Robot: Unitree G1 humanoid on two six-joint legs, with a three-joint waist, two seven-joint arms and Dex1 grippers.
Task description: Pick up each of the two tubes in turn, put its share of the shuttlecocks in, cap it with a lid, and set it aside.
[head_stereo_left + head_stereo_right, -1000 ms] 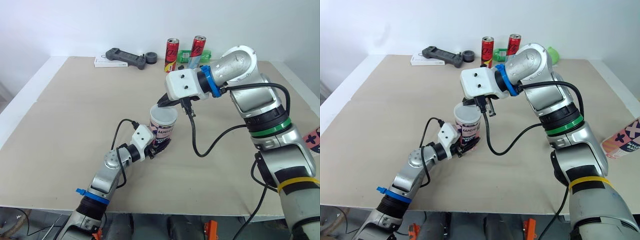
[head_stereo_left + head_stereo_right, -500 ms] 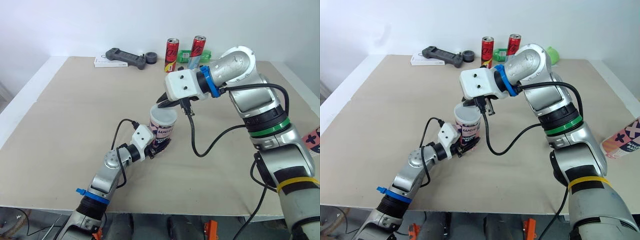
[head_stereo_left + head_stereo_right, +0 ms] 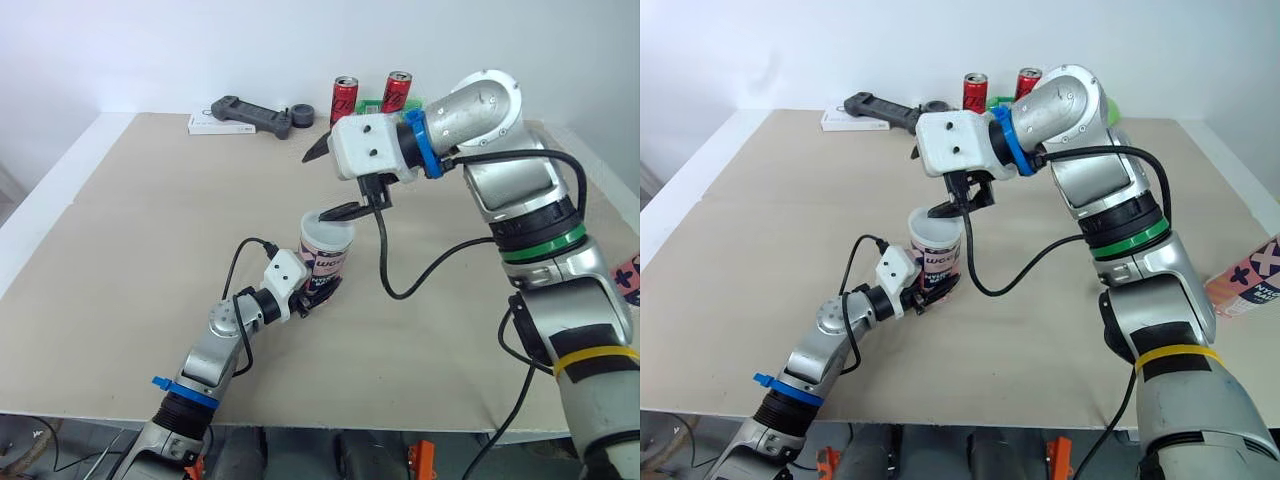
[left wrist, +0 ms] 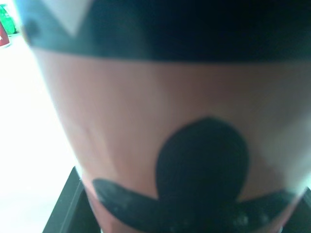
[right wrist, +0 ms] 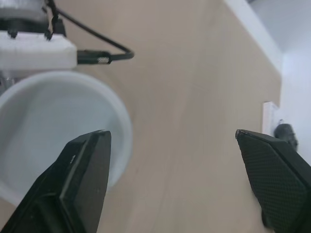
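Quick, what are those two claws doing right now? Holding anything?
Left gripper: closed on the tube.
Right gripper: open, holding nothing, just above the tube's top.

Bright, even light falls from above in the head views. The tabletop (image 3: 140, 230) is lit flat, and the shadows on it are faint and soft-edged. The white wall (image 3: 150, 50) behind is nearly washed out, and a soft sheen lies on the right arm (image 3: 480, 105). In the left wrist view the tube (image 4: 160, 97) sits so close that it is badly blurred; the strip beside it, probably tabletop, is blown out to white. In the right wrist view the fingers (image 5: 82, 179) of the right hand (image 5: 171, 133) are fairly sharp, and the tube's white rim looks dull.
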